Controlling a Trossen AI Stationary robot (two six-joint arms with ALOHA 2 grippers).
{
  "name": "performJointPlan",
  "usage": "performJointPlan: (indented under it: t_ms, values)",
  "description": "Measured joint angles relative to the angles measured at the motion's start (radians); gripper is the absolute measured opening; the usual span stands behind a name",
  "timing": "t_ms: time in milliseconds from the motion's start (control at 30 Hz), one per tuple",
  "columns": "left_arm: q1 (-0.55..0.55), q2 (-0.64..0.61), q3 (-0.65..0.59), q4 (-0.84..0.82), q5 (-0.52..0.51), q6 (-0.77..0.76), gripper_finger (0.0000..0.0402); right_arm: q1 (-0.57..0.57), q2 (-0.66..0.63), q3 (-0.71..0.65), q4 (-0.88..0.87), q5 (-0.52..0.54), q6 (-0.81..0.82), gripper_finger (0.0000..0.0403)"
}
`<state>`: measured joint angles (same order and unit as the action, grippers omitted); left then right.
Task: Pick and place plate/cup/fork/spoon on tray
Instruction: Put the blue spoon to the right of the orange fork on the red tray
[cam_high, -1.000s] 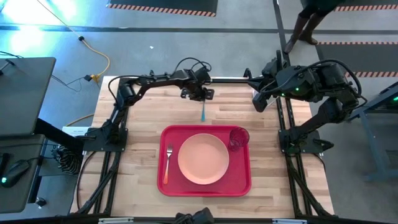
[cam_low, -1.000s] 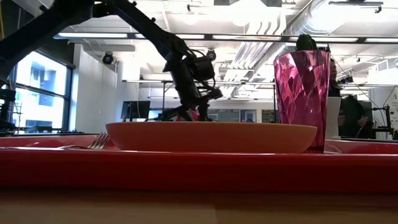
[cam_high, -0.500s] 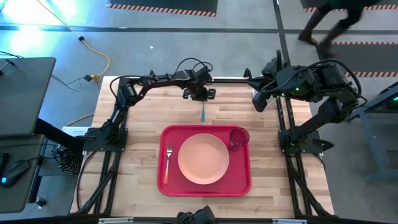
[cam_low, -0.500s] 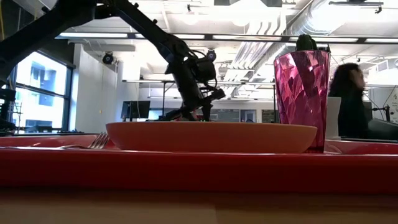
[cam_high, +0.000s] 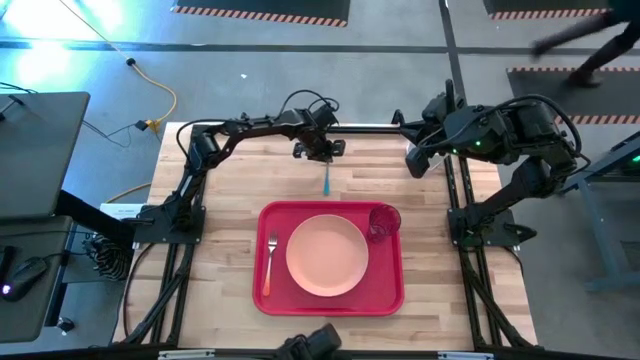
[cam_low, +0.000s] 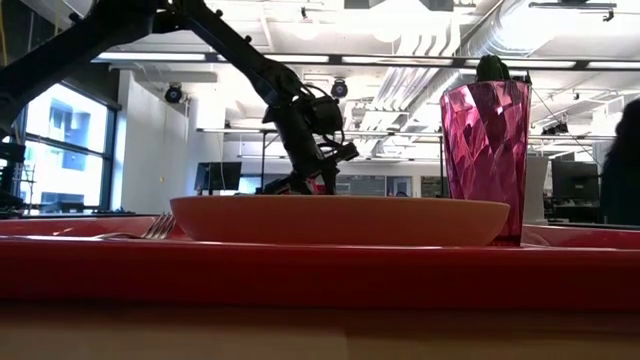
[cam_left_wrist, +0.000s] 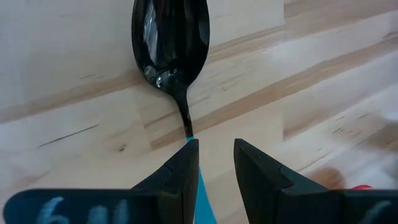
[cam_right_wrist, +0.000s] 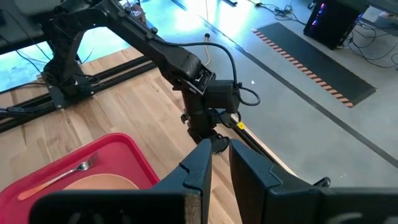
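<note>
Left hand (cam_left_wrist: 216, 163): fingers slightly parted, straddling the spoon (cam_left_wrist: 171, 53)'s teal handle on the far table (cam_high: 220, 240).
Right hand (cam_right_wrist: 219, 157): narrow gap, empty.

Evenly lit from bright ceiling strips in the low view, blown out to white glare. Blue-cyan glare across the floor (cam_high: 40, 60) at upper left overhead. Motion-blurred person (cam_high: 590, 45) at the far edge.

Tray (cam_high: 390, 295): solid red. Plate (cam_high: 326, 255): plain peach-pink. Cup (cam_low: 486, 150): translucent red-pink, faceted pattern. Fork (cam_high: 271, 262): silver tines, orange-red handle. Spoon (cam_left_wrist: 170, 46): glossy dark bowl, teal-blue handle. Table (cam_high: 225, 240): pale wood, plank-striped grain. Both arms: black. Floor mat (cam_right_wrist: 314, 59): dark, orange-and-white striped edging.
</note>
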<state>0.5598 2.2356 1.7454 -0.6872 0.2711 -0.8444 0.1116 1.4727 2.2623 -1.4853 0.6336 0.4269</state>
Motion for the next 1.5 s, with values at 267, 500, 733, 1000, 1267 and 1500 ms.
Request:
performJointPlan:
  t_ms: [267,500,733,1000,1267,1500]
  values:
    - [0.010,-0.018,0.013,-0.007,0.079,0.029,0.0090,0.000,0.000,0.000,0.001,0.002,0.002,0.0048]
    - [0.001,-0.021,0.117,-0.009,0.064,0.080,0.0090,0.000,0.000,0.000,0.001,0.002,0.000,0.0048]
    - [0.013,-0.023,0.168,0.047,0.064,0.106,0.0090,0.000,0.000,0.000,0.001,0.002,-0.001,0.0048]
    - [0.036,-0.023,0.171,0.026,0.169,0.134,0.0043,0.000,0.000,0.000,0.001,0.003,-0.003,0.0048]
    - [0.045,-0.023,0.171,-0.005,0.244,0.274,0.0003,0.000,0.000,0.000,0.001,0.007,-0.008,0.0048]
    - [0.085,-0.023,0.171,-0.186,0.279,0.587,0.0001,0.000,0.000,0.000,0.001,0.026,0.057,0.0048]
